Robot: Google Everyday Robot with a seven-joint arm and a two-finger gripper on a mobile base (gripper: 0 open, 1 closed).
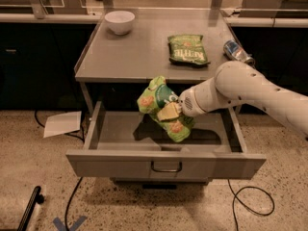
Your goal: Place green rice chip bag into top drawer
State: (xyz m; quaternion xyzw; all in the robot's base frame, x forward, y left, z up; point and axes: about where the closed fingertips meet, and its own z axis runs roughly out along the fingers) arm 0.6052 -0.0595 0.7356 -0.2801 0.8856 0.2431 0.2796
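Grips green chip bag [153,97] between clamped fingers [168,112], hanging above the open drawer [115,160], near the tabletop [139,52] edge. Might slip early, catch the front rim, or stand tall and block closing.

- a single camera view, set high in front of the grey table [139,57], looking steeply down at its top and into the open top drawer [120,163].
- middle range: the whole tabletop, the drawer front and a strip of floor [120,206] fit in.
- the arm [250,88] reaches in from the right edge.
- the gripper [169,112] sits near frame centre, over the drawer, clamped on the green rice chip bag [154,96].
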